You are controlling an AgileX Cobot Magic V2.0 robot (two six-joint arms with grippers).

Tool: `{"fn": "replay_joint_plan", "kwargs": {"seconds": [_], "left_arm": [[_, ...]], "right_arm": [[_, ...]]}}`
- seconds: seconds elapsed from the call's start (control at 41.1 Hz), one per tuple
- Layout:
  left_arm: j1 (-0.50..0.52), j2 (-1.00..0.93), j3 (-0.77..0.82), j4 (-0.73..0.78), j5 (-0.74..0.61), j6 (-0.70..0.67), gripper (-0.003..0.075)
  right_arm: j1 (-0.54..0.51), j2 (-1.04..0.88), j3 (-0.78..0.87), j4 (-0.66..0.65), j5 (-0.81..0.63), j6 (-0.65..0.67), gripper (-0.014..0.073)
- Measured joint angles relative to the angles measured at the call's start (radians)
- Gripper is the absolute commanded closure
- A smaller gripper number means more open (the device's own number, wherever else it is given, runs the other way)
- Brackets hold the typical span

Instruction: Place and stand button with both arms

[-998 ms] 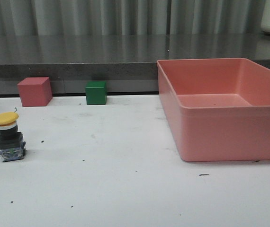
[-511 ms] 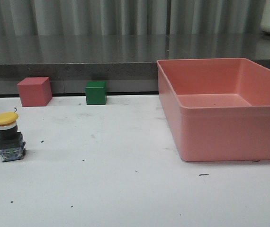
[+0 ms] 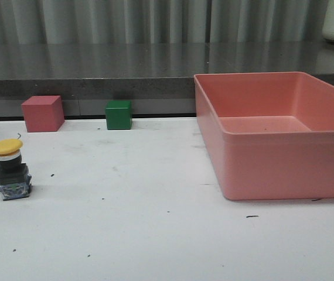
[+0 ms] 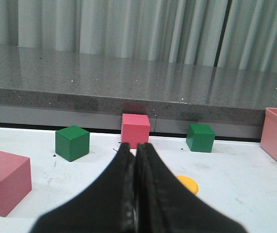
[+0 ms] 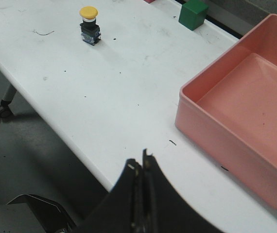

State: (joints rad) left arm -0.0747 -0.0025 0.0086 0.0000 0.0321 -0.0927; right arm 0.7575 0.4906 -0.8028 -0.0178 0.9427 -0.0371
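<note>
While upright on the white surface [image 3: 155,234], yellow cap up, long axis vertical, push button [image 3: 10,169] sits just ahead of the left tool [image 4: 135,160]. Far off from the right tool [image 5: 142,167]. Both tools pinched closed, holding nothing. Left arm nearer.

Beyond my left gripper [image 4: 135,160], a red cube [image 4: 135,130] stands dead ahead, green cubes [image 4: 72,142] flanking it. Beside my right gripper [image 5: 141,167], a salmon plastic bin [image 5: 216,111] walls one side.
</note>
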Motion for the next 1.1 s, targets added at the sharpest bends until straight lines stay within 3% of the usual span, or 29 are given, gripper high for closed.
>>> {"fn": "replay_joint_plan", "kwargs": {"seconds": [0.341,0.462,0.779,1.095], "left_arm": [[0.000,0.000,0.000,0.000,-0.002,0.000,0.0740],[0.000,0.000,0.000,0.000,-0.002,0.000,0.0740],[0.000,0.000,0.000,0.000,-0.002,0.000,0.0740],[0.000,0.000,0.000,0.000,-0.002,0.000,0.0740]], "right_arm": [[-0.022,-0.031,0.027,0.000,-0.009,0.000,0.0711],[-0.159,-0.102,0.106,-0.004,-0.065,0.000,0.0711],[-0.575,-0.379,0.498,-0.007,-0.447,0.000,0.0711],[-0.711,-0.501,0.815,0.051,-0.792,0.000,0.0711]]}}
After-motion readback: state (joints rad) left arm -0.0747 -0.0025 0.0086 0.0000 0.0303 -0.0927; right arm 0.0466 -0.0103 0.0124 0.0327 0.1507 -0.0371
